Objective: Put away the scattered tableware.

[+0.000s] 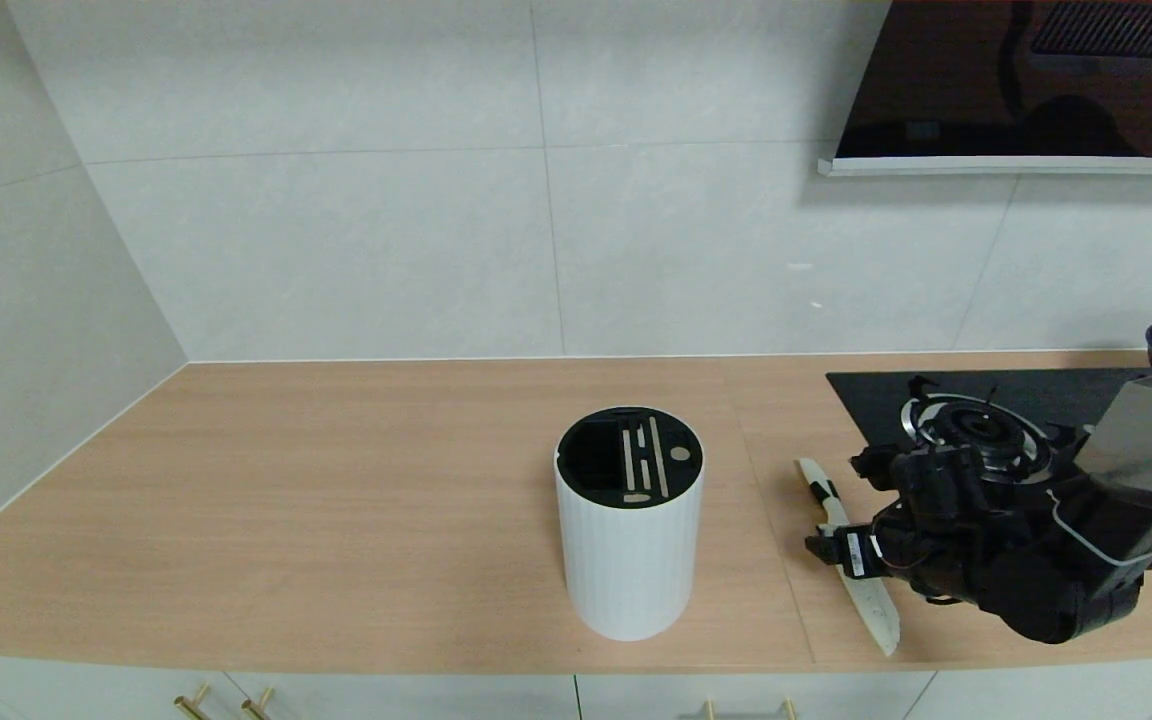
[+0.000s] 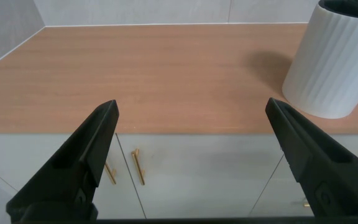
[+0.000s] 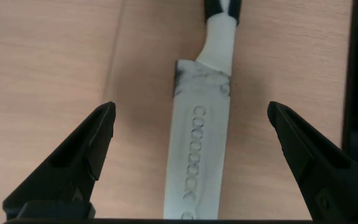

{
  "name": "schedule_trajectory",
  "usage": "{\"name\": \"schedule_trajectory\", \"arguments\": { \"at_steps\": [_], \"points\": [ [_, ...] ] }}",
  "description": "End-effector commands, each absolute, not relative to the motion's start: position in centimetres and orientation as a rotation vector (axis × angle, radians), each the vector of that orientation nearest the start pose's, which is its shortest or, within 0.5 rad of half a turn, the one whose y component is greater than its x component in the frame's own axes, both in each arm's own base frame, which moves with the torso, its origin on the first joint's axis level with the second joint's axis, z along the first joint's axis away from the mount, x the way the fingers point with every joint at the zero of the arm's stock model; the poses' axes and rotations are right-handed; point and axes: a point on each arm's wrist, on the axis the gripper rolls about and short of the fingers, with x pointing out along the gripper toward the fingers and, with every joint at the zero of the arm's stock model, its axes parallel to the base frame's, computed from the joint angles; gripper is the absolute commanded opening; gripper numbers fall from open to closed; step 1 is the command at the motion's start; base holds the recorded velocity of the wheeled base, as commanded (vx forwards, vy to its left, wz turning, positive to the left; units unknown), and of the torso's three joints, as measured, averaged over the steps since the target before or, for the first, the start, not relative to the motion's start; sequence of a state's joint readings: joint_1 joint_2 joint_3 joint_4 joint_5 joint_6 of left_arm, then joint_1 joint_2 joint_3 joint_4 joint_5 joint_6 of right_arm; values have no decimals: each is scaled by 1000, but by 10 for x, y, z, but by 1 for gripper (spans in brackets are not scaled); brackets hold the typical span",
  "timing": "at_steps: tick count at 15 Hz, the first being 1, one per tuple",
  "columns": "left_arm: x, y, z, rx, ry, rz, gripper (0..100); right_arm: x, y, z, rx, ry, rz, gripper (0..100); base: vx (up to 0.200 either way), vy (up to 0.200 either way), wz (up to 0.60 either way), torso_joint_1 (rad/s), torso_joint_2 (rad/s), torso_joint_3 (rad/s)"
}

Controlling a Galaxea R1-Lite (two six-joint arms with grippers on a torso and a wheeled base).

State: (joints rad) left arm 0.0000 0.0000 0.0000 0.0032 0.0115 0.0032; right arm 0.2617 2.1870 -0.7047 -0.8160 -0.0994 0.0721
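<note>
Right gripper (image 1: 841,505) hangs just above the white marbled ceramic knife with black-and-white handle (image 1: 874,605). Its jaws are spread wide and hold nothing. In the wrist view they straddle the blade, one either side (image 3: 191,107). The knife (image 3: 201,137) lies flat on the light wooden countertop (image 1: 336,500), between the white ribbed cylindrical knife holder with black slotted top (image 1: 629,540) and the black gas hob (image 1: 876,395). Its tip is near the counter's front edge.

Left gripper (image 2: 191,102) is also wide open and empty, off the counter's front edge, with the holder (image 2: 334,62) nearby.

Risks as I see them:
- I'm lined up on the blade, not the handle. It's thin, flat and slick, so closing here could skid it or let it pivot in the pads.
- With the blade flat on the wood, my fingers may hit the counter before they get any purchase.
- A nudge toward the front edge could tip it off.
- A blade grip would block a blade-first drop into the slots.

Writing: there's a row of raised marks along the blade and a small sticker (image 1: 855,553) on the gripper. I can't read either.
</note>
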Motion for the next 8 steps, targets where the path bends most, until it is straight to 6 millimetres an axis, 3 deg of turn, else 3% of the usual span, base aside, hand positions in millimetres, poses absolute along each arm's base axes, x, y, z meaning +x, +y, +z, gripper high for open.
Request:
{"name": "schedule_trajectory", "arguments": {
  "at_steps": [1,8],
  "points": [
    [-23,0,75,3,3,12,100,341,89,6,-49,668,128,100,0,0,0,0,0,0],
    [-23,0,75,3,3,12,100,351,92,-9,-19,616,93,100,0,0,0,0,0,0]
  ]
}}
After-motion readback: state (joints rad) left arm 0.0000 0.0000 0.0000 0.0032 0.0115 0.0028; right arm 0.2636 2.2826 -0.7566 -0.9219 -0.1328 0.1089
